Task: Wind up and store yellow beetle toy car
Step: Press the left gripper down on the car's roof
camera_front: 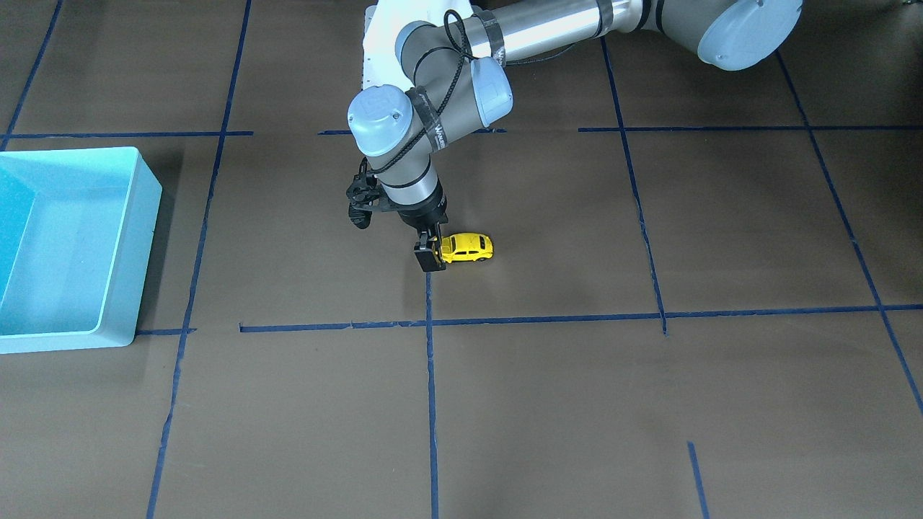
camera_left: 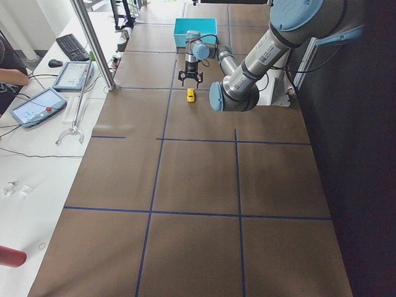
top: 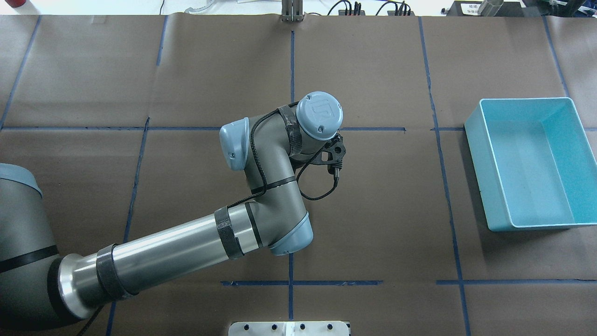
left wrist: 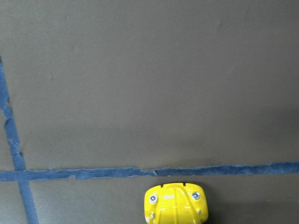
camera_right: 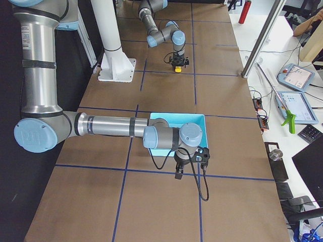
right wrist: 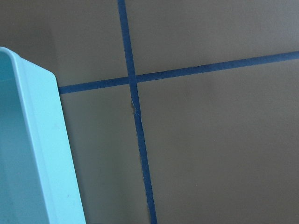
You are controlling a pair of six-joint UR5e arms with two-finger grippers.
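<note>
Your left gripper (camera_front: 430, 252) hangs open at one end of the car (camera_front: 469, 247); if gripped so off-centre, it could pivot free.

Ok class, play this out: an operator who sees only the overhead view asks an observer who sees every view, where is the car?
Observer: Hidden under the left arm. The front view shows the car on the table, at the left gripper.
Operator: Is it gripped?
Observer: No. It stands on its wheels, one end at the gripper.
Operator: And the other gripper?
Observer: The right-side view shows the right gripper beside the bin.
</note>
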